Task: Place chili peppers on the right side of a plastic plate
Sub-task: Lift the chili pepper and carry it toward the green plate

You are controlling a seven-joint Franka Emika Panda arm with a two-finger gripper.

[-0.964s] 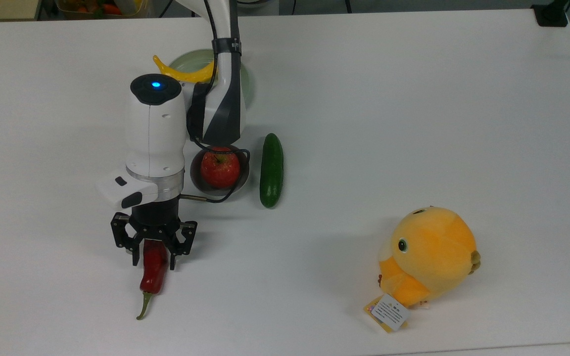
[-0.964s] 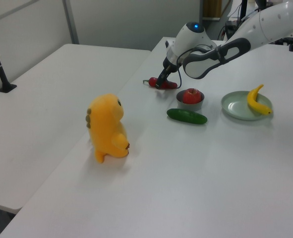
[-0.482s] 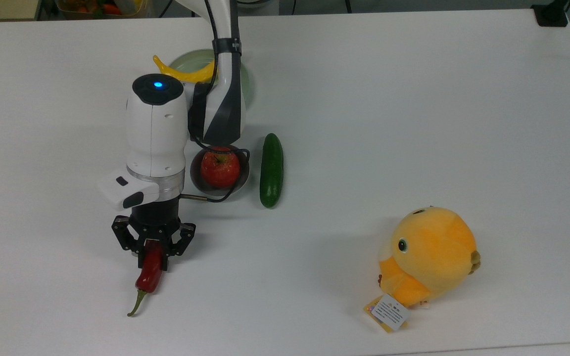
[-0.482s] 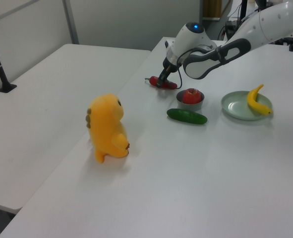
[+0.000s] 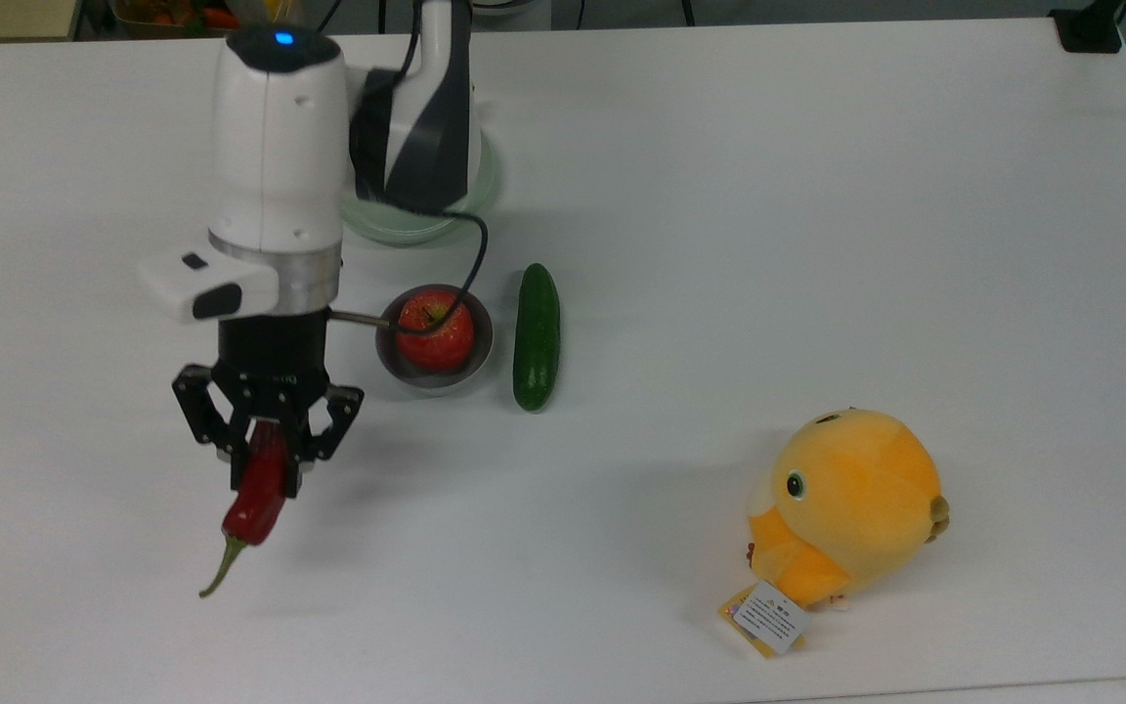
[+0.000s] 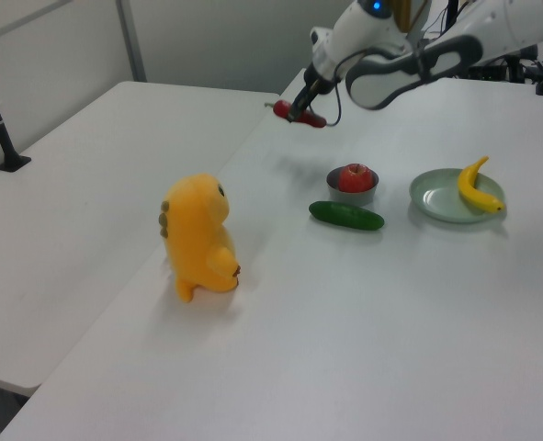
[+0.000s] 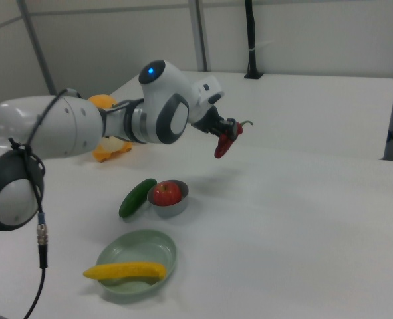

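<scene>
My gripper (image 5: 268, 452) (image 6: 300, 112) (image 7: 227, 130) is shut on the chili pepper (image 5: 257, 495) (image 6: 304, 116) (image 7: 223, 144), a dark-red glossy pod with a thin green stem. It hangs in the air, clear of the table. The pale green plastic plate (image 5: 485, 186) (image 6: 434, 195) (image 7: 147, 250) lies partly under my arm in the top view. A yellow banana (image 6: 474, 185) (image 7: 125, 271) rests on the plate.
A red apple (image 5: 438, 332) (image 6: 355, 175) (image 7: 166, 193) sits in a small grey bowl (image 5: 480, 357) with a green cucumber (image 5: 537, 335) (image 6: 346, 215) (image 7: 136, 197) beside it. An orange plush toy (image 5: 848, 508) (image 6: 198, 236) stands at the top view's lower right.
The gripper closed on the chili pepper and lifted it off the table. The arm rose and shifted toward the top view's left.
</scene>
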